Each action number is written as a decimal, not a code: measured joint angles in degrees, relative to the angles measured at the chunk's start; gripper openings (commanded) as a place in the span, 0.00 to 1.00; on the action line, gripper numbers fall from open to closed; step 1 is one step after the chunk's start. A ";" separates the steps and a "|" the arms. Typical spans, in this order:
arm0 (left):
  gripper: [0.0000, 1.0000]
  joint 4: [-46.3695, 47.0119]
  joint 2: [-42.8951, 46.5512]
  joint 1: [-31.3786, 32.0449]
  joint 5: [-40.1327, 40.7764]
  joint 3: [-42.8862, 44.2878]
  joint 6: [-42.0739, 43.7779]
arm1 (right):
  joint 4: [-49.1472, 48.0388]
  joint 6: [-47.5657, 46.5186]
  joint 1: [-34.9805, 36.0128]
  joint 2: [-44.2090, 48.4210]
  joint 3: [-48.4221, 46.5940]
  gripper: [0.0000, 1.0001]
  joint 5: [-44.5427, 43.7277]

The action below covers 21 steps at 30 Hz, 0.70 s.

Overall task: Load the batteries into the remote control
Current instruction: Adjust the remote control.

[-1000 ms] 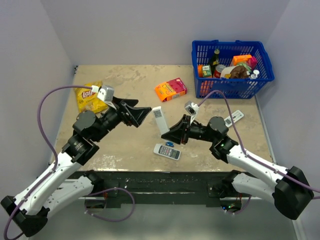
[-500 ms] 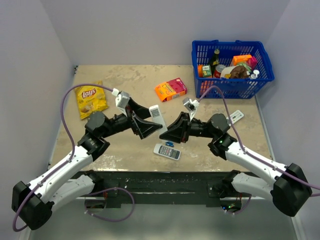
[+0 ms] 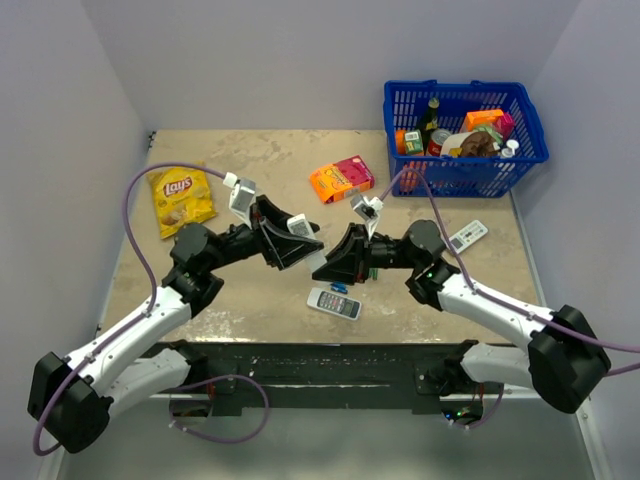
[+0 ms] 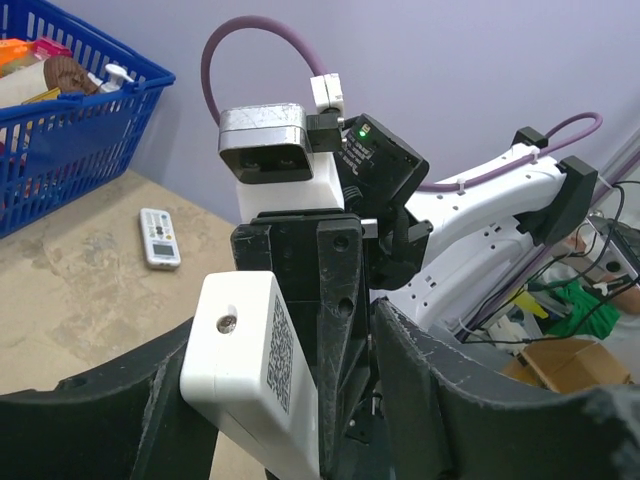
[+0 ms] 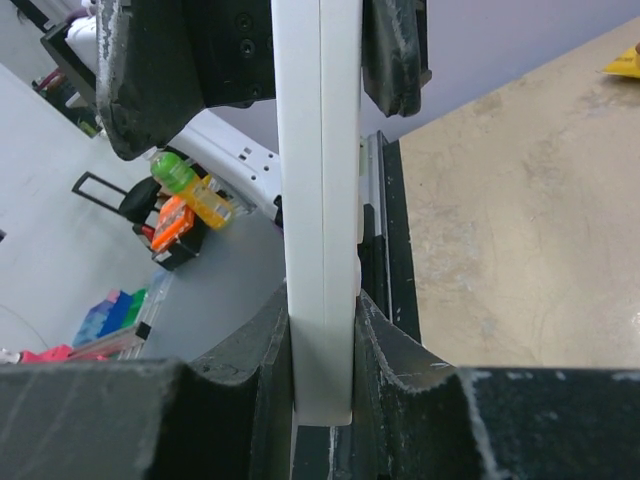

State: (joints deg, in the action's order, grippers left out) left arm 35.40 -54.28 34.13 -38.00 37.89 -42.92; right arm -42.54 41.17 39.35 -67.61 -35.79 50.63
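Two hands, meeting in mid-air above the middle of the counter (image 3: 250, 160). Right hand (image 5: 322, 310): clamped on one end of the remote control (image 5: 318, 150), held edge-on and clear of the surface. Left hand (image 4: 290, 330): fingers flank the remote control's other end, close on both sides; whether it grips, cannot tell. Batteries: green, on the counter, partly hidden beneath the right gripper. Compartment: open or covered, not visible. On the counter below: wider grey-white remote (image 3: 333, 302), small blue item (image 3: 338, 287) just beside it. Judged progress: remote control picked up and presented between both hands; loading of both batteries not yet done
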 measured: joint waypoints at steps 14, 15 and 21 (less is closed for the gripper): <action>0.44 0.63 0.22 -1.75 0.52 -2.64 -2.62 | -2.97 0.50 0.00 -4.74 -2.19 0.00 1.36; 0.35 0.46 0.39 -1.88 0.70 -2.86 -2.62 | -3.04 0.50 0.00 -4.92 -2.36 0.00 1.36; 0.03 -3.93 1.88 -2.49 3.37 -2.60 -1.40 | -4.50 0.17 0.11 -6.67 -3.13 0.07 2.03</action>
State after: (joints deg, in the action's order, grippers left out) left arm 31.46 -52.40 31.64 -34.63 35.29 -44.31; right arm -47.05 41.34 39.46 -74.28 -38.92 52.66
